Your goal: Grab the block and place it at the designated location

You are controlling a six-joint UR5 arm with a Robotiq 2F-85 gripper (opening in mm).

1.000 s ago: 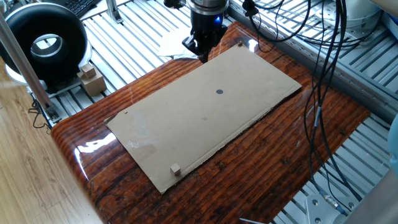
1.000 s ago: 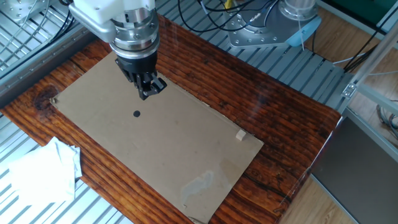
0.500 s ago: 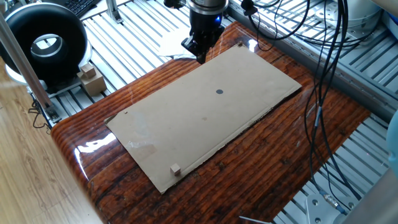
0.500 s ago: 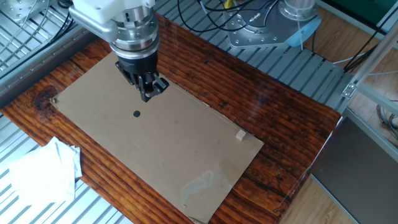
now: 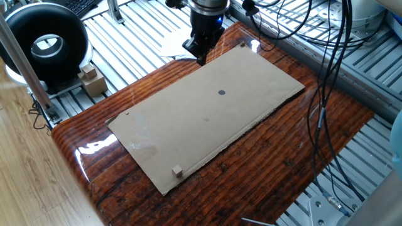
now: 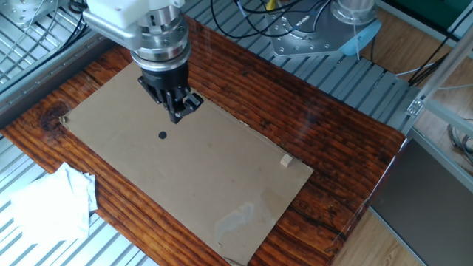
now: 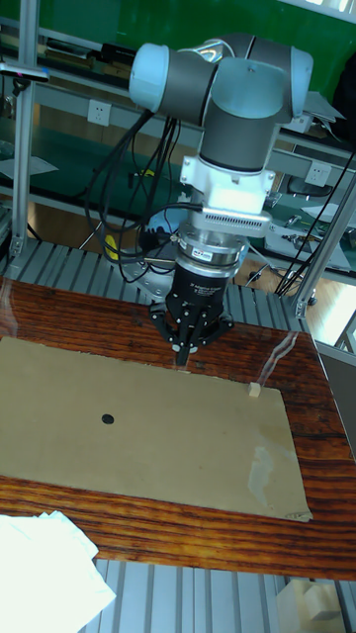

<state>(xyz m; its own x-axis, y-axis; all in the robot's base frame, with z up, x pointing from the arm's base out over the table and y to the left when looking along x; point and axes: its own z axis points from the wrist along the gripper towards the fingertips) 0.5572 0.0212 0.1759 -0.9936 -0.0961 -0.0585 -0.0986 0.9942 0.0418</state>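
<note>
The block is a tiny pale wooden cube lying near one corner of the cardboard sheet; it also shows as the block and the block. The designated location is a dark round dot on the same sheet. My gripper hangs over the sheet's middle part, a short way from the dot and far from the block. Its fingers are drawn together with nothing between them.
The cardboard sheet lies on a glossy wooden table. Crumpled white paper lies beyond one table edge. A black ring-shaped device and small cardboard boxes stand off the table. Cables hang along one side.
The gripper has drifted only slightly, over the sheet's middle part. The block and the dot are where they were.
</note>
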